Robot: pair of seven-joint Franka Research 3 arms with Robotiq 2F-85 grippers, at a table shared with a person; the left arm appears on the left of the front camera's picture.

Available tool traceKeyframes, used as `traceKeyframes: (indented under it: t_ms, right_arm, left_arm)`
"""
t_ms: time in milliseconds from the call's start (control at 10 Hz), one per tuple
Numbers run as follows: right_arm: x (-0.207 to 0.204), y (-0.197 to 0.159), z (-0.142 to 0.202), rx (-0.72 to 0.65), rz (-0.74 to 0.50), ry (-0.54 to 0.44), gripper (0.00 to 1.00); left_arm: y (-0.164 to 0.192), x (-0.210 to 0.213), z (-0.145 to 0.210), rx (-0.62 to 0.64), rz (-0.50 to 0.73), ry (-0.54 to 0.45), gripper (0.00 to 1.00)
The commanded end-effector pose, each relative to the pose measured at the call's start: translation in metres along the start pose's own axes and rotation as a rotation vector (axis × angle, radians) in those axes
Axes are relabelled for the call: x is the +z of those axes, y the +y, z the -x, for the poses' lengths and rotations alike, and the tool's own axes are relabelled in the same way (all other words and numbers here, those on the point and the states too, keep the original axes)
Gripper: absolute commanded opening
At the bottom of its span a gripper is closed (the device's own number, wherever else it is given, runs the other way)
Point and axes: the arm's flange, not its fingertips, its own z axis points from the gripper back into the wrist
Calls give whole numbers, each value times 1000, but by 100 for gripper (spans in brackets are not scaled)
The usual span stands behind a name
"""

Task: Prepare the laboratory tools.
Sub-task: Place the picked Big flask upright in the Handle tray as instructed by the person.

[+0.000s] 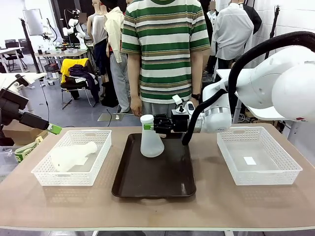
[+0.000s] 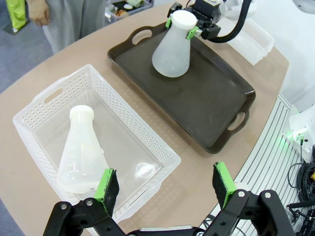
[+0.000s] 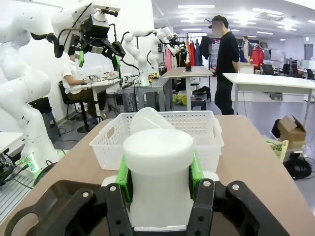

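Currently we see the right gripper (image 1: 148, 126) clamped on the neck of the upright flask (image 1: 151, 143), which stands on the far part of the dark brown tray (image 1: 162, 184). We see the left gripper (image 2: 165, 186) spread wide with nothing in it, raised near the white mesh basket (image 2: 29, 115), where the second flask (image 2: 81, 152) lies on its side, neck toward the tray side
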Motion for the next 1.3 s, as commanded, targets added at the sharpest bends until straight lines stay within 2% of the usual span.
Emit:
traceKeyframes:
  t_ms: [0, 200, 300, 700, 800, 1200]
  right_arm:
    - [-1, -5, -3, -15, -7, -17, 0]
    - [-1, -6, -1, -24, -10, -3, 0]
    - [-1, -7, -2, -29, -15, 2, 7]
    - [-2, -8, 0, -50, -19, 19, 84]
    - [-1, -8, 0, -53, -14, 18, 100]
    - [0, -8, 0, -47, -11, 24, 100]
  left_arm:
    - [4, 0, 1, -17, 18, -15, 100]
    - [4, 0, 1, -17, 18, -15, 100]
    - [4, 0, 1, -17, 18, -15, 100]
    - [4, 0, 1, -17, 18, -15, 100]
    - [4, 0, 1, -17, 18, -15, 100]
    - [4, 0, 1, -17, 18, -15, 100]
